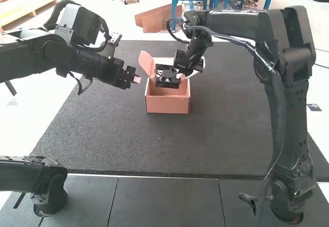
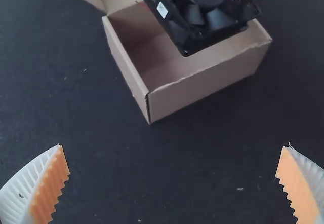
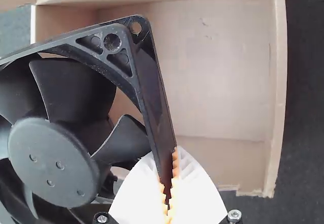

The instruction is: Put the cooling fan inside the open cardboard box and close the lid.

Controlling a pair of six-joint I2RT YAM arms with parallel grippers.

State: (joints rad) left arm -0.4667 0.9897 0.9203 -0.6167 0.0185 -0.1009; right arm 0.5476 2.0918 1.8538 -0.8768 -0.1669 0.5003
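A black square cooling fan [image 1: 167, 76] hangs tilted over the open cardboard box [image 1: 167, 96] in the middle of the dark mat. My right gripper [image 1: 181, 73] is shut on the fan's frame edge; in the right wrist view its white ribbed fingers [image 3: 192, 183] pinch the frame of the fan [image 3: 76, 133] above the box's bare floor [image 3: 217, 82]. The lid flap [image 1: 146, 62] stands up at the box's back left. My left gripper [image 1: 134, 78] is open just left of the box, higher than its rim. In the left wrist view its fingers [image 2: 48, 183] spread wide, with the box [image 2: 202, 77] and fan [image 2: 200, 11] beyond.
A dark mat [image 1: 103, 129] covers the table around the box. Another brown cardboard piece [image 1: 157, 17] lies beyond the mat's far edge. White floor shows left of the mat.
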